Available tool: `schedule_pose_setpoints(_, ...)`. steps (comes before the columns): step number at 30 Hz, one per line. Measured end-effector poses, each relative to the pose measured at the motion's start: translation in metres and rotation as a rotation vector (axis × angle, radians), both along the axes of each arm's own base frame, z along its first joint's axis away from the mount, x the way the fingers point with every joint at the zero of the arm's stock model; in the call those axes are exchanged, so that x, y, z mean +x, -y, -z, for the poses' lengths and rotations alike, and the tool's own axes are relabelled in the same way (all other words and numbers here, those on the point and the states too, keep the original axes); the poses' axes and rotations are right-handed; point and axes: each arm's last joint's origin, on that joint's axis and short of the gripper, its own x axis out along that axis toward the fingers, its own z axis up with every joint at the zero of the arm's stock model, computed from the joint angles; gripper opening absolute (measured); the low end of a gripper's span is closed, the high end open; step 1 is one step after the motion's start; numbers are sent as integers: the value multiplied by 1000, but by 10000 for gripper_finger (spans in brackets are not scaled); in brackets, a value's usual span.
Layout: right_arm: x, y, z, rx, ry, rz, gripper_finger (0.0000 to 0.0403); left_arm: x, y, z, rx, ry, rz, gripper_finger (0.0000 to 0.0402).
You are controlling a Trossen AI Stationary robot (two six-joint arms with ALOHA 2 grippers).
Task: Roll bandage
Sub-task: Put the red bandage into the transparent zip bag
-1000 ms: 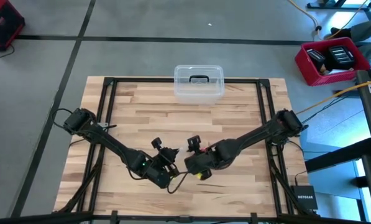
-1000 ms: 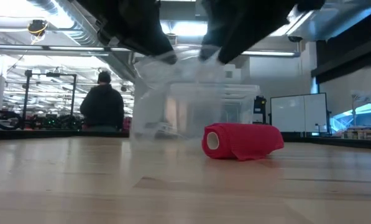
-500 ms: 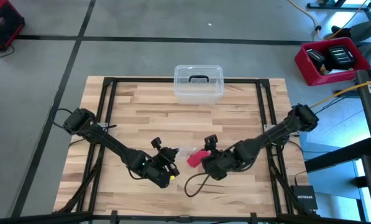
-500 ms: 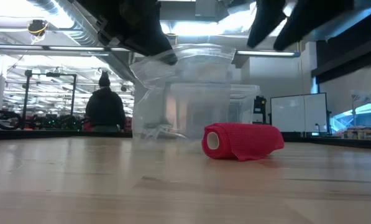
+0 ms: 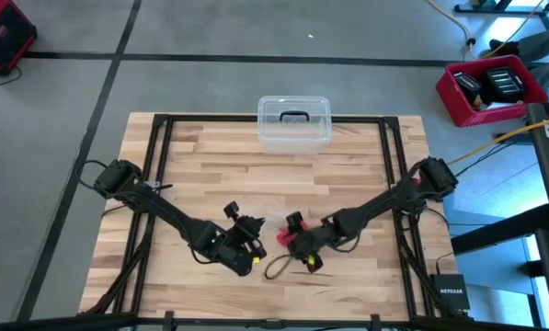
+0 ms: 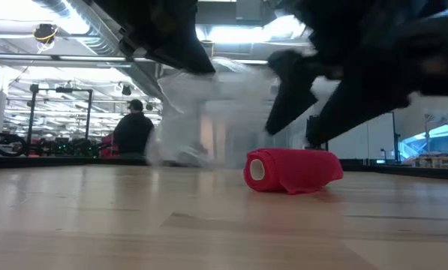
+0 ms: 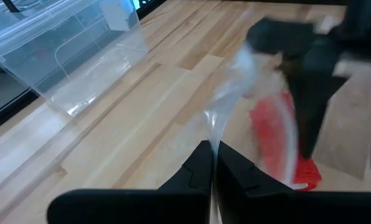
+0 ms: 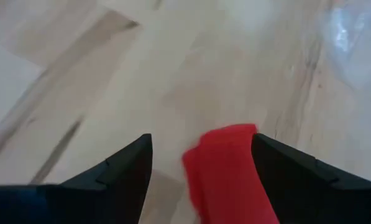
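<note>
Red bandage (image 6: pixel 293 170) lies rolled on the counter (image 6: pixel 133 217); right claw (image 8: pixel 201 163) spread wide over it, left claw (image 7: pixel 211 163) pinching blurred clear wrapper (image 7: pixel 238 87).

The right gripper (image 8: pixel 201 163) has swung back over the bandage (image 8: pixel 229 171), fingers wide apart.

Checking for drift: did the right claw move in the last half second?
Yes. In the high view the right claw moved down, over the bandage roll; the clear plastic box stayed put.
</note>
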Motion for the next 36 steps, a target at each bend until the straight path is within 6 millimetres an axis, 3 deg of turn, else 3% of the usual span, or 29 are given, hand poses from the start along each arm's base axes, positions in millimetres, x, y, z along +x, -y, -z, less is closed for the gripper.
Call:
schedule_pose_setpoints(7, 13, 25, 9, -4, -33, 73, 276, 0, 0, 0, -4, 3, -4, 1)
schedule_pose_setpoints(17, 18, 24, 30, -20, -66, 75, 271, 0, 0, 1, -7, -1, -2, 1)
schedule_pose_setpoints(21, 19, 23, 32, -19, -61, 79, 235, 0, 0, 1, -9, 0, -3, 1)
schedule_pose_setpoints(25, 20, 23, 29, -40, -83, 93, 161, 0, 0, 1, -9, 1, -3, 1)
schedule_pose_setpoints(30, 9, 15, 7, -59, -131, 64, 78, 0, 0, 1, -13, 5, -5, 1)
schedule_pose_setpoints(36, -21, -3, -66, -29, 61, 38, 83, 0, 0, 0, -9, 5, -2, 1)
